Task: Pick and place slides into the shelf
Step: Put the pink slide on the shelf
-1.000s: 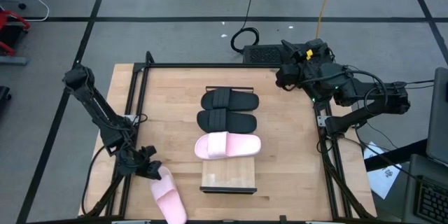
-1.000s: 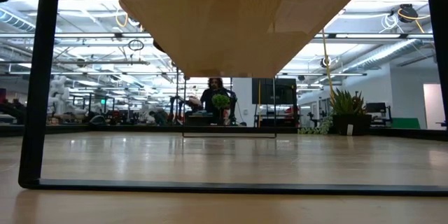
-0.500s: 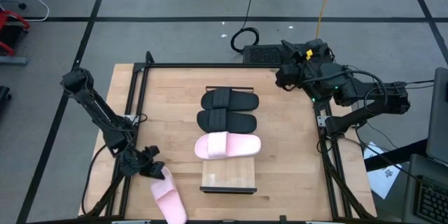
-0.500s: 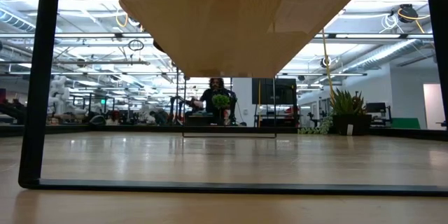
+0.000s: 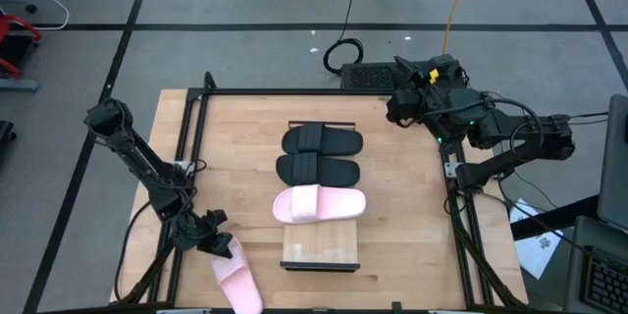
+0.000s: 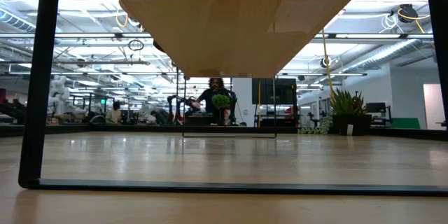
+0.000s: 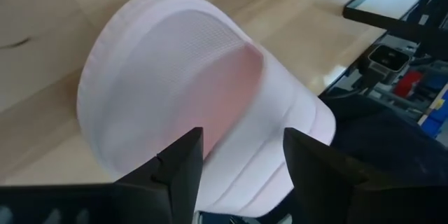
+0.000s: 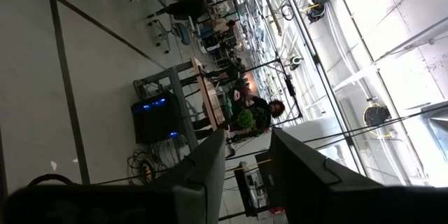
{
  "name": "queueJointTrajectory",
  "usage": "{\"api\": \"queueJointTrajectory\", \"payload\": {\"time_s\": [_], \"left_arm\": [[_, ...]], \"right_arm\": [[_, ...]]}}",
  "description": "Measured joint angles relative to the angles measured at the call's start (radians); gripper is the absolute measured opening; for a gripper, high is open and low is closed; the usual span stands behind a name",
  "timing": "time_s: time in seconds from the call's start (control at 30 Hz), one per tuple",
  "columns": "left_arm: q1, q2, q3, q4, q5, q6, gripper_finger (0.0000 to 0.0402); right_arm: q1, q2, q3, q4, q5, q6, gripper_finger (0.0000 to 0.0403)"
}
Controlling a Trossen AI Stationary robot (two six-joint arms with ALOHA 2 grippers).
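Since the last pale pink foam slide sandal lies at the table's near-left corner, well apart from the long light-wood shelf board already carrying one pink and two black slides, it looks light, soft, slightly squashy; best pinched across the wide strap. Left gripper hangs at its strap end, fingers part-open, holding nothing. Right gripper parked far-right, part-open, empty.
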Motion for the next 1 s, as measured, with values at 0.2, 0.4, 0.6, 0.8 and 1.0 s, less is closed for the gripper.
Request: {"api": "queueJointTrajectory", "payload": {"time_s": [0.2,0.4,0.6,0.8,1.0], "left_arm": [[0.0,0.051,0.0,0.04,0.006,0.02,0.0166],[-0.001,0.082,0.0,0.061,0.009,0.034,0.0048],[-0.001,0.078,-0.01,0.069,-0.017,0.032,0.0004],[-0.001,0.078,-0.01,0.052,-0.021,0.021,0.0001],[-0.001,0.078,-0.01,-0.006,-0.046,-0.045,0.0]], "right_arm": [[0.0,0.0,0.0,0.0,0.0,0.008,0.0107],[0.0,0.0,0.0,0.003,-0.002,0.022,0.0107],[0.0,0.0,0.0,0.004,-0.003,0.022,0.0107],[0.0,0.0,0.0,0.003,-0.003,0.022,0.0107],[0.0,0.003,0.0,0.004,-0.027,0.022,0.0107]]}}
